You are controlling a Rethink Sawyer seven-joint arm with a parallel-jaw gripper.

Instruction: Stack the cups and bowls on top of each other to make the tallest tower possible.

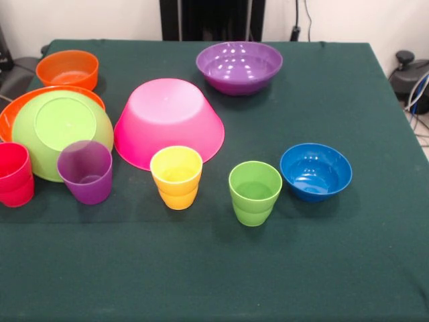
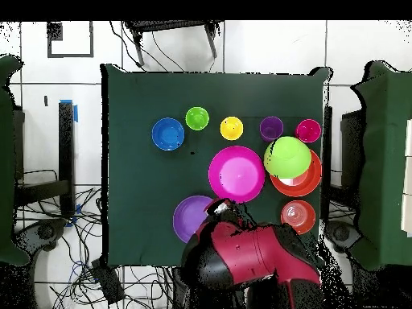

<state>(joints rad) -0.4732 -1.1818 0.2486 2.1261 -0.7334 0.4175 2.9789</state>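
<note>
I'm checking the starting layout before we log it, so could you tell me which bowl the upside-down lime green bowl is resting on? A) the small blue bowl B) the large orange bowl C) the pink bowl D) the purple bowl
B: the lime green bowl lies upside down on the large orange bowl, whose rim shows around it, while the pink bowl sits separately beside them.

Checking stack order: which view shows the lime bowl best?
Front view: the lime bowl sits upside down, tilted, on the large orange bowl, its rim and base clear. Overhead shows only a green dome over the orange rim.
</note>
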